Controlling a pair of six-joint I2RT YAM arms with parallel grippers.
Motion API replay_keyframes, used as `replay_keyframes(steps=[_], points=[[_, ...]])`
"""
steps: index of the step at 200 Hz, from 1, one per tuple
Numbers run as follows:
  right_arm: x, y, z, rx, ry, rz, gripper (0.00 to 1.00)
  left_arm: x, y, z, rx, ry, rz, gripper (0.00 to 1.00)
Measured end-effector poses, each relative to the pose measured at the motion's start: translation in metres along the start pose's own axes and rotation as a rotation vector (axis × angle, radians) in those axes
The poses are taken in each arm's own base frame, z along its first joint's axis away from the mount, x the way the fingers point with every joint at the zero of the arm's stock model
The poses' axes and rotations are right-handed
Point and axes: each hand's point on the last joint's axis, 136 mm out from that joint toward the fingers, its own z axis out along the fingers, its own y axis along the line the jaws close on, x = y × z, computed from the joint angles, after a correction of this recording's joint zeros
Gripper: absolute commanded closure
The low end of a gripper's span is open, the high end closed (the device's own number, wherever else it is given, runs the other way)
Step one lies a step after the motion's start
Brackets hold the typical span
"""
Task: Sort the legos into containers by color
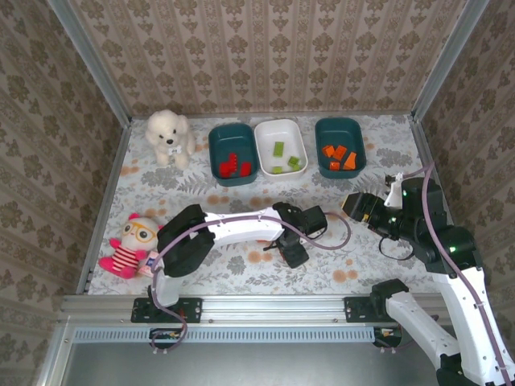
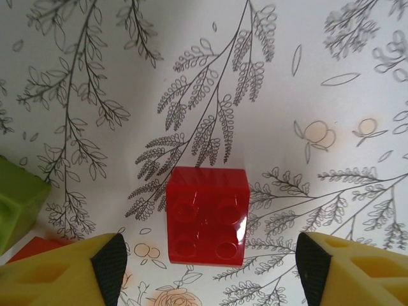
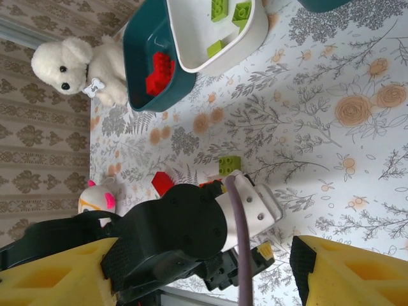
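A red lego [image 2: 207,217] lies studs-up on the flowered cloth, between the fingers of my left gripper [image 2: 210,274], which is open and does not touch it. A green lego [image 2: 19,201] and part of another red one [image 2: 38,247] sit at the left edge. From above, the left gripper [image 1: 291,251] points down at mid-table. My right gripper [image 3: 204,280] is open with nothing in it and faces the left arm's wrist [image 3: 191,223]. Beyond lie a green lego [image 3: 230,165] and a red lego [image 3: 162,183]. The containers stand at the back: a teal one [image 1: 216,141] with red legos, a white one [image 1: 265,137] with green, a teal one [image 1: 326,133] with orange.
A white plush dog [image 1: 168,135] sits at the back left and a pink-and-red doll [image 1: 130,244] lies at the left front. The right gripper [image 1: 352,207] hovers to the right of the left arm's wrist. Patterned walls close in the table on three sides.
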Motion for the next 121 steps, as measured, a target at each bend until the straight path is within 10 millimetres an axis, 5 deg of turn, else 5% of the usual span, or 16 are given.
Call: replay_keyframes(steps=[41,93,121], points=[[0.003,0.0,0.002,-0.005,0.013,0.005,0.29,0.007,-0.002,0.021,0.003,0.066,-0.005,0.34],[0.006,-0.004,0.006,0.004,0.027,0.014,0.3,0.004,-0.005,0.021,0.019,0.059,-0.027,0.76],[0.007,-0.004,0.007,0.0,0.034,0.015,0.3,0.001,-0.003,0.02,0.014,0.052,-0.039,0.83]])
